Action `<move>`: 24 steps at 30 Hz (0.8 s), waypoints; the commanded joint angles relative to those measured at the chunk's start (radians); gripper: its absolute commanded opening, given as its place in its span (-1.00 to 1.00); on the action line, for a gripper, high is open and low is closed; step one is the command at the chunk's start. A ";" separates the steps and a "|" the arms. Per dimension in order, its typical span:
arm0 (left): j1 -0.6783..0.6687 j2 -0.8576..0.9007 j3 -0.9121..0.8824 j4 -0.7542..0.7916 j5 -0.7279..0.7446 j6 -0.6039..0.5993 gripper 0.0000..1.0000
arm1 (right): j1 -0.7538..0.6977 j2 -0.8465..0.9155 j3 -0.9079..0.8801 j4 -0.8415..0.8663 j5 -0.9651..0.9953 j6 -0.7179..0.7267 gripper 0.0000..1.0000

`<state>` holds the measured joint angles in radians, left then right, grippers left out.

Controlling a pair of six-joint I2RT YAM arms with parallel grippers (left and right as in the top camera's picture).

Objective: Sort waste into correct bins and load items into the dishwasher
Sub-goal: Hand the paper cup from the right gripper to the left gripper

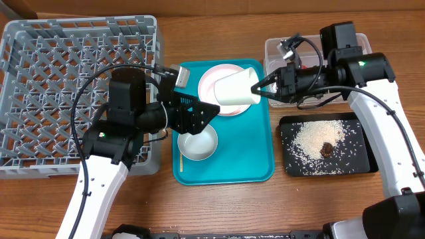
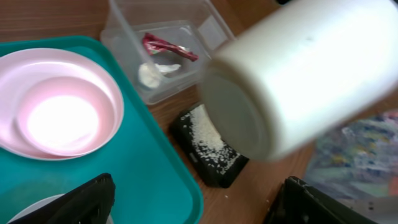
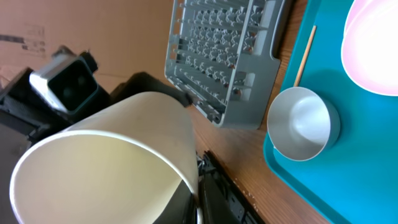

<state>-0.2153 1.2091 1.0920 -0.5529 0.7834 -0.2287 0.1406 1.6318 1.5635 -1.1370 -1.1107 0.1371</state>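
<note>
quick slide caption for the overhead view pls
Right gripper holds the white cup on its side above the teal tray, rice lying on the black tray.

right claw [image 1: 257, 87] clamped, left claw [image 1: 207, 118] spread open.

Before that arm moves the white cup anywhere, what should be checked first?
1. The right tool is shut on the white cup: ok, held sideways above the teal tray.
2. The cup's inside is bare: ok, as far as the right wrist view shows.
3. The left tool is open and holds nothing: ok.
4. Free pegs in the dish rack: ok.
5. The grey bowl and pinkish bowl are loaded: not ok, both sit on the tray.
6. The grip is firm enough: cannot tell.
</note>
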 commanded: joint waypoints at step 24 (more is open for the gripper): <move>-0.008 0.001 0.016 0.229 0.221 0.030 1.00 | 0.052 -0.002 0.008 0.006 -0.246 -0.019 -0.92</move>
<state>-0.2165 1.2091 1.0920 -0.3492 0.9604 -0.2035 0.1738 1.6318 1.5635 -1.1378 -1.2797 0.1352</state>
